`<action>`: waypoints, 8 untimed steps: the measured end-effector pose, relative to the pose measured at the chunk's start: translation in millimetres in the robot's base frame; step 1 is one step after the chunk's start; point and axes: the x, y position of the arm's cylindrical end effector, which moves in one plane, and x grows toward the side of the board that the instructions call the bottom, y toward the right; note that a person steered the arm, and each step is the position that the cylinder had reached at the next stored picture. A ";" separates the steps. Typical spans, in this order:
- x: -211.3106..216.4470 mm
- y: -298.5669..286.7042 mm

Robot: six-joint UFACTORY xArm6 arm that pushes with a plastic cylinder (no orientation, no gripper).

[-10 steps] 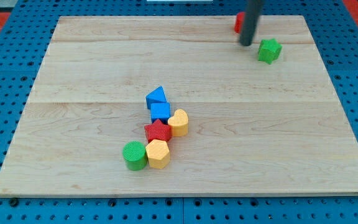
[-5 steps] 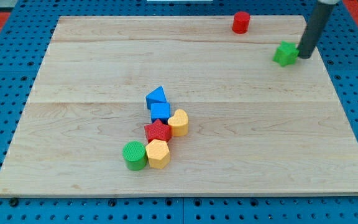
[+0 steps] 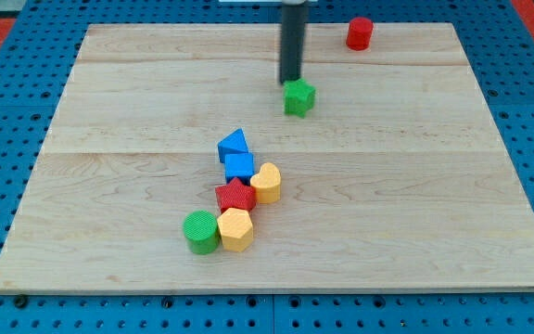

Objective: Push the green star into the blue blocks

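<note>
In the upper middle of the frame, my tip point(image 3: 290, 83) sits at the top edge of the green star point(image 3: 298, 96), touching it or just short of it; I cannot tell which. The rod rises straight up from there and leaves the view at the top. This arm carries no jaws, only the rod, and it has hold of nothing.

The green star lies on the wooden board point(image 3: 109, 111), up and to the right of the blue blocks and well apart from them. Those 2 are near the frame's centre: a blue triangle point(image 3: 234, 143) with a blue cube point(image 3: 239, 167) touching it just below.

Below the cube a cluster runs down and left. A red star point(image 3: 235, 196) touches the cube's lower edge, and a yellow heart point(image 3: 266, 182) sits just right of the cube and the red star. Under the red star is a yellow hexagon point(image 3: 235, 229), and a green cylinder point(image 3: 201, 231) stands beside it on the left.

In the upper right, 1 red cylinder point(image 3: 360, 32) stands alone near the board's top edge.
</note>
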 end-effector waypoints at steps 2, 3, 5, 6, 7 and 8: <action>-22.2 36.2; 29.0 38.9; 18.2 0.0; 33.5 -50.1; 83.2 -47.9; 45.4 -25.9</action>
